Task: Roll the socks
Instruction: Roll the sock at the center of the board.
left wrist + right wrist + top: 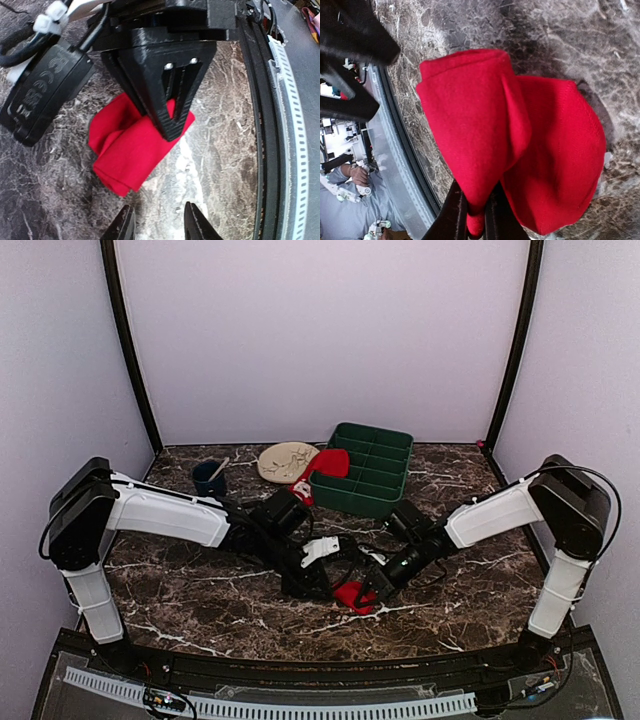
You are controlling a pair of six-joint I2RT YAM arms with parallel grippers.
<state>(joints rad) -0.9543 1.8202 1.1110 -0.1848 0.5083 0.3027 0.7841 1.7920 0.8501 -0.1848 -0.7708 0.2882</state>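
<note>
2 robot arms reached over 1 red sock (350,596) near the front. The right arm (490,515) had its jaws clenched on the sock's folded edge; the left arm (170,512) held its jaws released just beside it. Rolling seemed partway, and the next move would call for turning the fold over tightly. Pale walls (320,330) enclosed a dark marbled surface (200,610). The second sock (328,462) lay at a green tray's (360,502) edge.
</note>
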